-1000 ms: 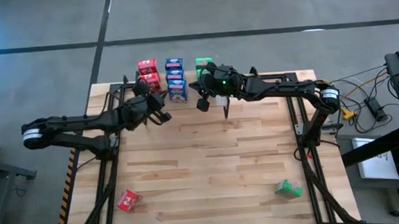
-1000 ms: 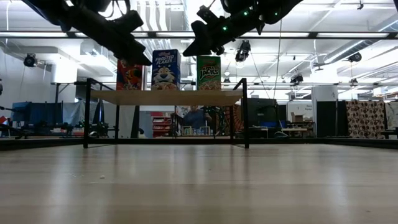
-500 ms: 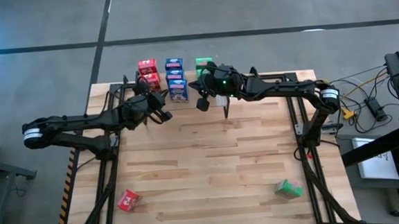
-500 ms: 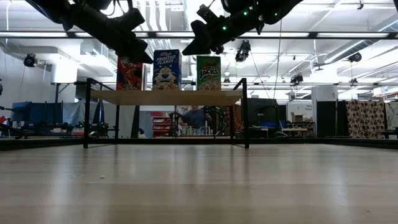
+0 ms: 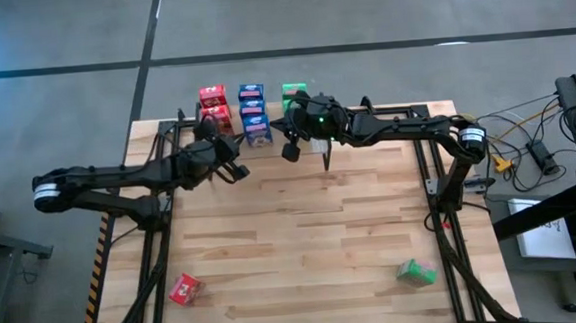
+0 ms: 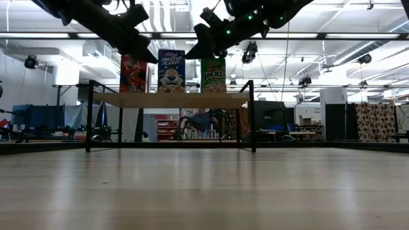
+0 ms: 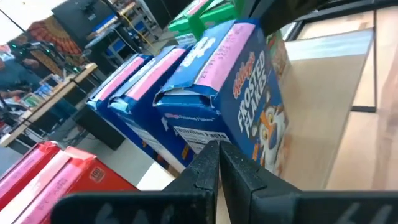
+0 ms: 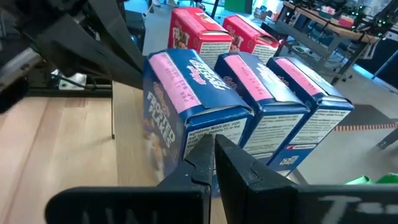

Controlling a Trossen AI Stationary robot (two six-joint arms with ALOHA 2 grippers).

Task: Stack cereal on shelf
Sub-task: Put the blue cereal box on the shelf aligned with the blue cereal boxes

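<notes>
Here the bench [image 5: 302, 231] fills most of the overhead picture, and the shelf [image 6: 169, 100] stands along its far edge with cereal boxes in three rows on top: red [image 5: 212, 96], blue [image 5: 252, 112] and green [image 5: 293, 89]. Both arms reach out to that far edge. The left gripper [image 5: 236, 165] sits just in front of the red and blue rows; the right gripper [image 5: 290, 149] sits just in front of the gap between blue and green. Both pairs of jaws are pressed together and hold nothing.

Two boxes are still off the shelf, lying flat on the near part of the bench: a red box [image 5: 185, 287] at the near left and a green box [image 5: 415, 271] at the near right, well apart from each other and from both grippers.

The relation that counts, by my judgement, is this: each loose box lies nearer the near edge than the base of the arm on its own side, so the left arm is nearer the red one and the right arm nearer the green one. Each box lies slightly askew to the bench edge, so the wrist would need turning to close across the narrow side.

From the wrist cameras, the front blue box [image 7: 249, 112] stands upright just beyond the closed jaws, with two more blue boxes [image 8: 292, 99] lined up behind it.
</notes>
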